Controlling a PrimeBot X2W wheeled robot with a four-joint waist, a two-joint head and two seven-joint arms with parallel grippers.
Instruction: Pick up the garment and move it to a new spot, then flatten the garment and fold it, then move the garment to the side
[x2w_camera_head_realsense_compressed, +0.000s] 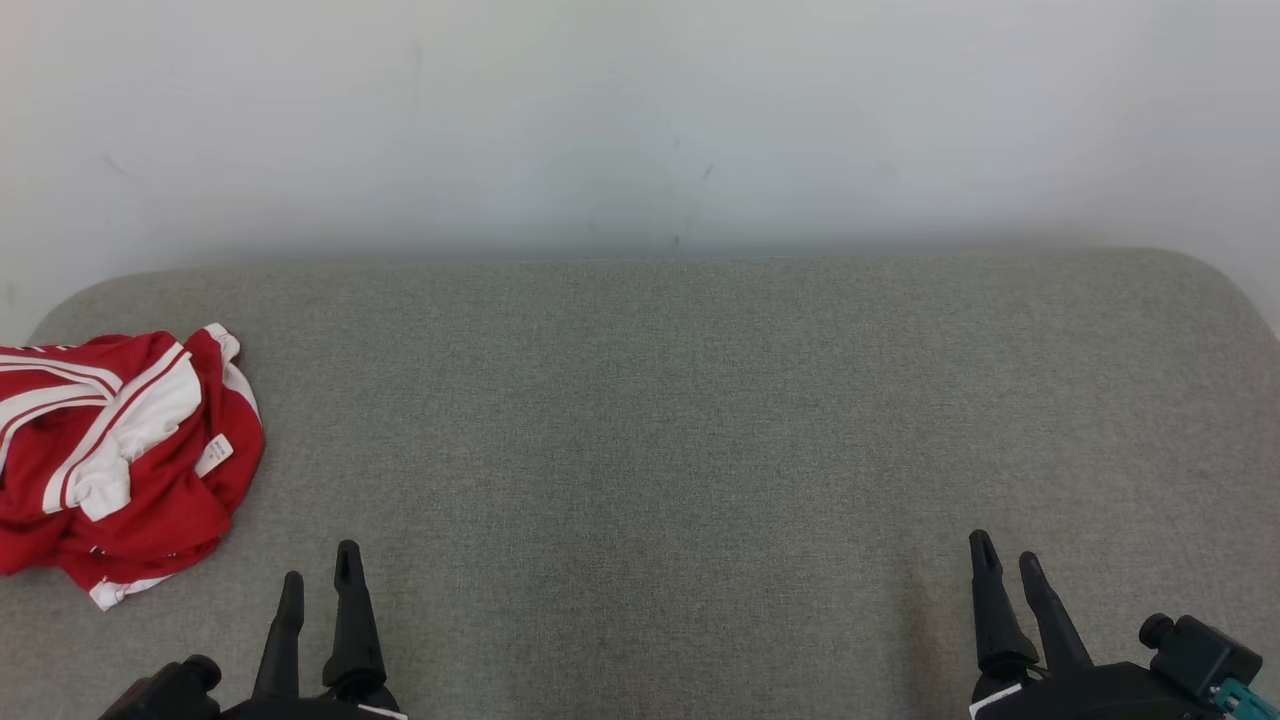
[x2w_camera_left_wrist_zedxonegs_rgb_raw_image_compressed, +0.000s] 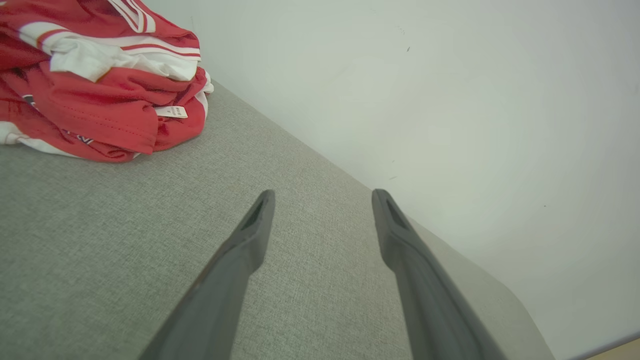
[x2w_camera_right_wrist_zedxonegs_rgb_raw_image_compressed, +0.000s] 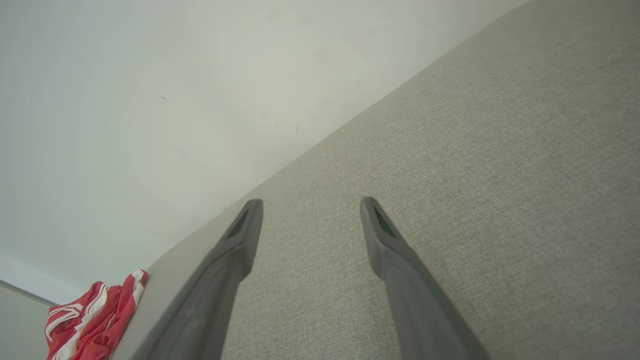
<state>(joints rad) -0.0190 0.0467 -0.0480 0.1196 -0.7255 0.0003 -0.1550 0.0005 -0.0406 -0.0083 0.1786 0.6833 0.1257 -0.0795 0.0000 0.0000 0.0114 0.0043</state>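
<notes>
- Plainly, the garment (x2w_camera_head_realsense_compressed: 120, 455) is a crumpled heap of red fabric with broad white panels and thin red-and-white stripes, folded over itself in several layers.
- It lies at the far left of the grey fabric surface (x2w_camera_head_realsense_compressed: 700, 420), near the rounded back corner and short of the pale wall (x2w_camera_head_realsense_compressed: 640, 120).
- A small white label (x2w_camera_head_realsense_compressed: 214, 455) sticks out on the heap's right side; its print is too small to read.
- The head view's left edge cuts the heap off, and the left wrist view's top and left edges crop it too.
- Bunched as it is, its shape, sleeves and openings cannot be made out; a dark mark on the red cloth is mostly buried in a fold.
- The left gripper (x2w_camera_head_realsense_compressed: 320, 565) sits just right of the heap, apart from it, fingers spread with nothing between them.
- The right gripper (x2w_camera_head_realsense_compressed: 1005, 550) is well apart from the garment, over bare surface at the near right, fingers likewise spread and empty.
- The head view's bottom edge cuts off both gripper bodies.
</notes>
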